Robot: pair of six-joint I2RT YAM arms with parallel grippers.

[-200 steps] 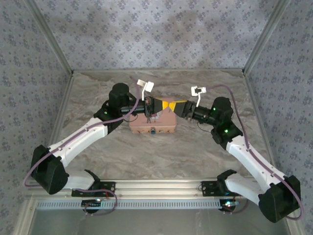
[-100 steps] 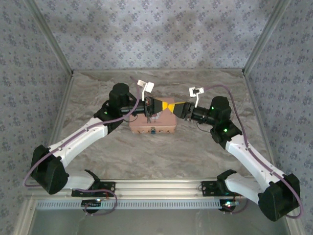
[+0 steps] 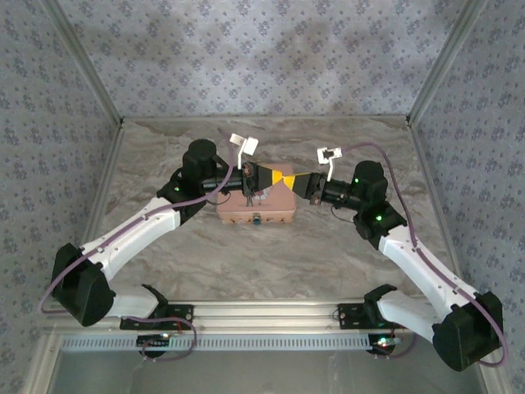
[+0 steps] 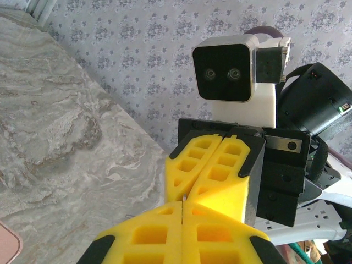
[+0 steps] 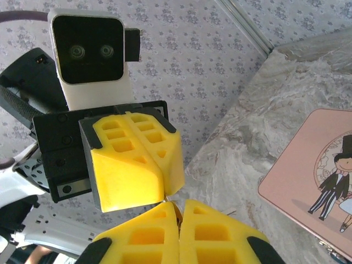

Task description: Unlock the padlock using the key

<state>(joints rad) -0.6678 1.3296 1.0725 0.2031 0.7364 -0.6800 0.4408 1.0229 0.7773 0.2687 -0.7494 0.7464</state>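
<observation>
Claws tip to tip from above: left gripper [image 3: 277, 175] and right gripper [image 3: 289, 177], both closed, meet over the pink tin [image 3: 279, 207]. The padlock [image 3: 257, 218], a blue speck, sits at the tin's near edge. Left wrist view: its own yellow fingers are pressed together and the right gripper faces them nose-on, closed too. Right wrist view: mirror picture, with the tin at lower right on the marble table [image 5: 286, 82]. Anything pinched? Can't tell.

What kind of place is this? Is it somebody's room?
Probably a robot practice booth, not a real room. The left arm and right arm are bolted to a metal rail at the near edge of the table, and flowery panels in metal frames wall it in on three sides.
</observation>
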